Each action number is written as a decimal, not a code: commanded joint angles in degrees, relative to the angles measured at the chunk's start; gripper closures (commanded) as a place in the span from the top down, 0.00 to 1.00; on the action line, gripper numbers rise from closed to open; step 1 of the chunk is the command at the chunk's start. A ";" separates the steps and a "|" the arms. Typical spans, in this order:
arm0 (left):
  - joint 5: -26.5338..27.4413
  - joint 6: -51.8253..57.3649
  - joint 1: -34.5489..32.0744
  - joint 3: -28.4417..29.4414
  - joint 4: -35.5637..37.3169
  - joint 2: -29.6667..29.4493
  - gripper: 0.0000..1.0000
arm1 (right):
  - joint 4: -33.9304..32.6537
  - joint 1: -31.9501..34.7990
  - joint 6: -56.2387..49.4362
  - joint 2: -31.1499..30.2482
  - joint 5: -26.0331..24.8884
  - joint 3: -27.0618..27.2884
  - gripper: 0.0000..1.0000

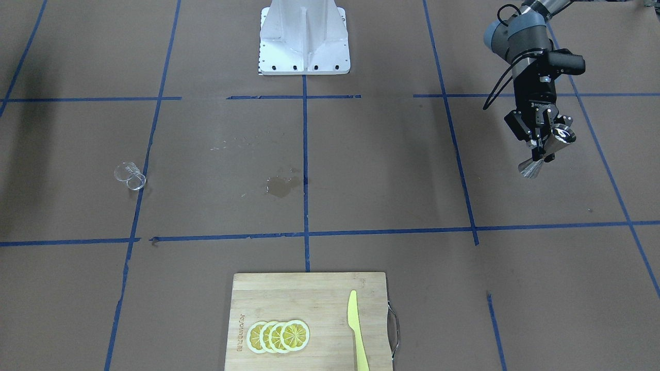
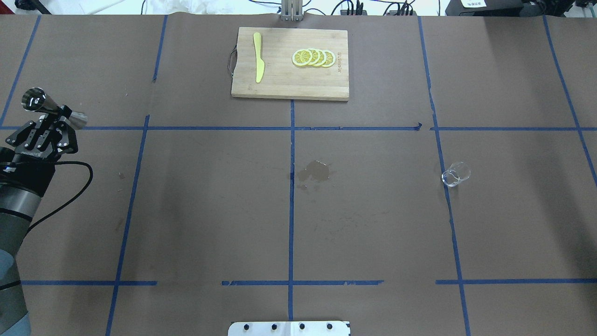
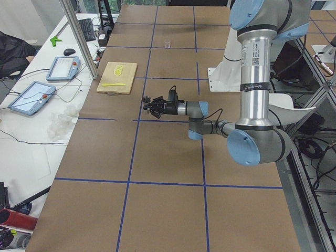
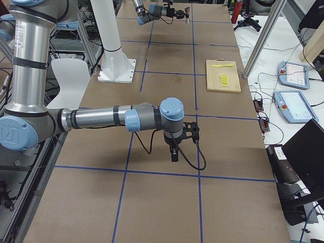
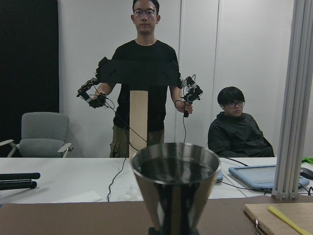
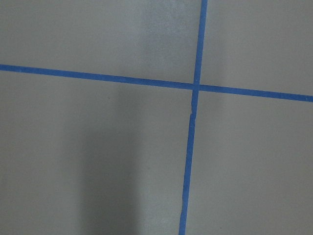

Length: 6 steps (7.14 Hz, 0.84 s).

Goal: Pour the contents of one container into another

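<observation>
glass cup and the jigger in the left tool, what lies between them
Overhead view: only a dark stain and blue tape lines lie between the glass cup and the jigger; the rest is bare brown paper.

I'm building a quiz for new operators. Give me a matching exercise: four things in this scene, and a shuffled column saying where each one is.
1 jigger
2 cup
3 knife
4 stain

A on the cutting board
B in the left hand
C middle of the table
D alone, on the robot's right side

Pairs: 1-B, 2-D, 3-A, 4-C
</observation>
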 commanded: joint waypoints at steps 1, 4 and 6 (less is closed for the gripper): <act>0.16 0.19 3.20 1.82 0.54 0.15 0.00 | 0.00 0.00 0.00 -0.07 0.00 0.05 1.00; -2.13 -0.51 4.63 4.19 0.28 0.24 0.00 | 0.00 0.18 0.09 -0.07 0.00 0.05 1.00; -1.61 -0.69 5.50 5.87 -0.07 0.24 0.00 | 0.00 0.18 0.09 -0.07 0.00 -0.04 1.00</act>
